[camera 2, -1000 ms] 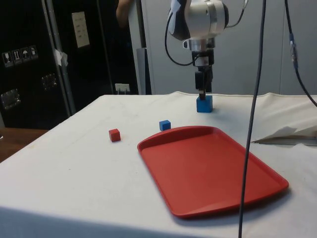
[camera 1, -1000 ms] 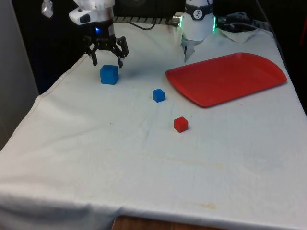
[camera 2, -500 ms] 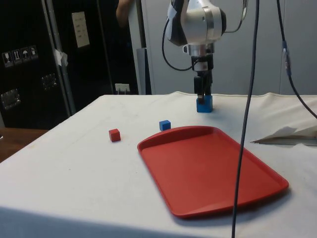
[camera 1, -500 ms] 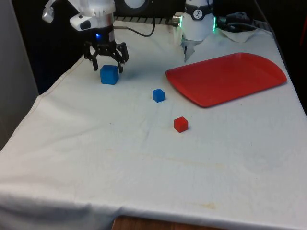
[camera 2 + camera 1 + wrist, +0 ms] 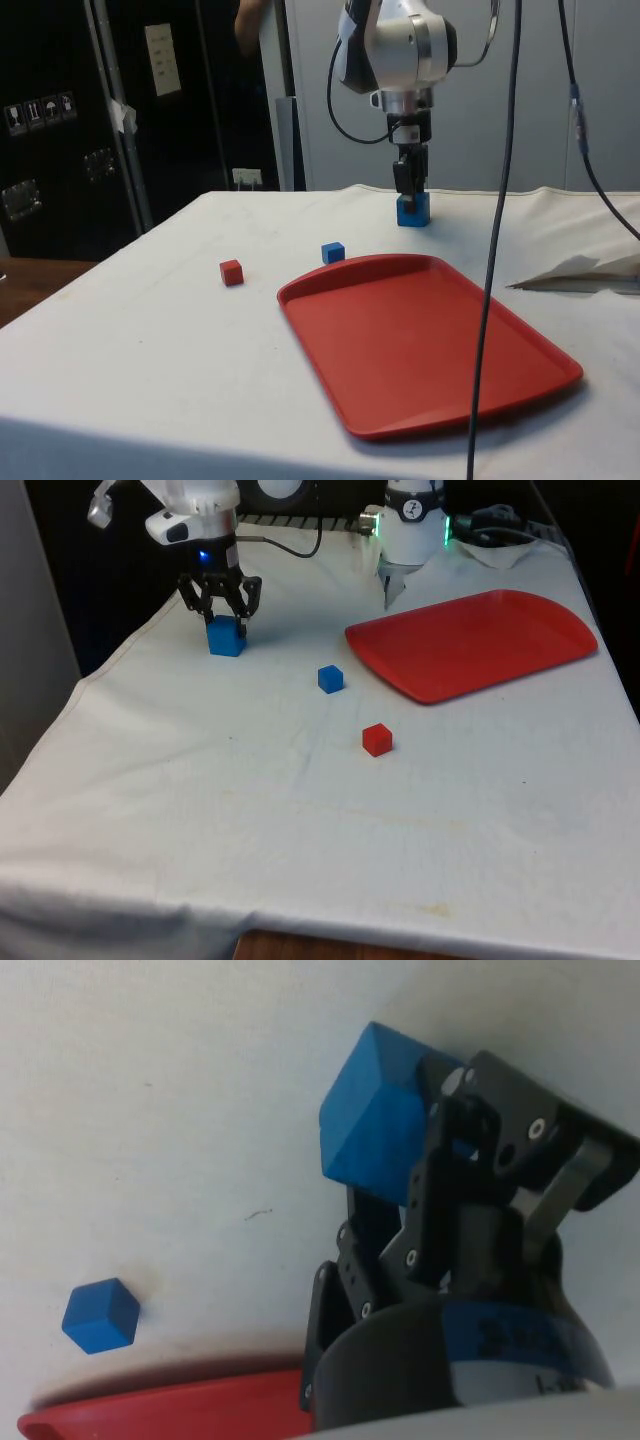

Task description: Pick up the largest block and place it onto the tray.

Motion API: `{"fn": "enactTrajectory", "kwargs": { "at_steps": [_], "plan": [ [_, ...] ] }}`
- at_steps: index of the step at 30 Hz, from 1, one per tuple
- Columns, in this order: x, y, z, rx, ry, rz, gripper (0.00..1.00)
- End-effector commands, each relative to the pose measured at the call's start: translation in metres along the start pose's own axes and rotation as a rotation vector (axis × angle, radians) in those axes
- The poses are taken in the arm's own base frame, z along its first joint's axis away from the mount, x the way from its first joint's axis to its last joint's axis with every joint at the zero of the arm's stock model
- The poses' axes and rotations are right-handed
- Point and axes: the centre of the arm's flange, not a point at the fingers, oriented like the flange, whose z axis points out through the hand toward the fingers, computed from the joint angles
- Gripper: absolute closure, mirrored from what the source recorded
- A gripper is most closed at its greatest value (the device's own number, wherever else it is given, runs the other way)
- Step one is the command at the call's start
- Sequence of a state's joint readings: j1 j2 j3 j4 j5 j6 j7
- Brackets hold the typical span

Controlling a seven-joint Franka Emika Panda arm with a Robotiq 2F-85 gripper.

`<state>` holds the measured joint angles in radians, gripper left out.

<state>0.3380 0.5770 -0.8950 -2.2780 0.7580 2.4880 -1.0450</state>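
Now the claw (image 5: 226, 622) stands low over the desk (image 5: 300, 810) with its fingers pressed against two opposite sides of the large blue block (image 5: 227, 638) — pinching it, as the wrist view makes plain, where the block (image 5: 375, 1125) sits between the black fingers (image 5: 470, 1150). From the side, the claw (image 5: 409, 192) comes straight down onto the top of the block (image 5: 412, 209), and the block's underside seems to rest on the white cloth.

Some way from the claw, toward the near edge of the desk and toward the front view's right, lies the small blue block (image 5: 331, 678); farther on in the same direction sits the small red block (image 5: 377, 739). The red tray (image 5: 480, 640) lies well apart from the claw at the front view's right, flat on the cloth, with the small blue block (image 5: 333, 252) near its corner (image 5: 300, 290).
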Motion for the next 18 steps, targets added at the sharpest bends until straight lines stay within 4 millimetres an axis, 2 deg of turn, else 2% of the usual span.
{"fn": "enactTrajectory", "kwargs": {
  "at_steps": [1,9,18],
  "plan": [
    [0.001,0.001,0.0,0.002,0.007,0.0,1.0],
    [0.001,0.001,0.0,0.001,0.007,0.0,1.0],
    [0.002,0.001,-0.018,-0.004,0.027,0.004,1.0]
  ]
}}
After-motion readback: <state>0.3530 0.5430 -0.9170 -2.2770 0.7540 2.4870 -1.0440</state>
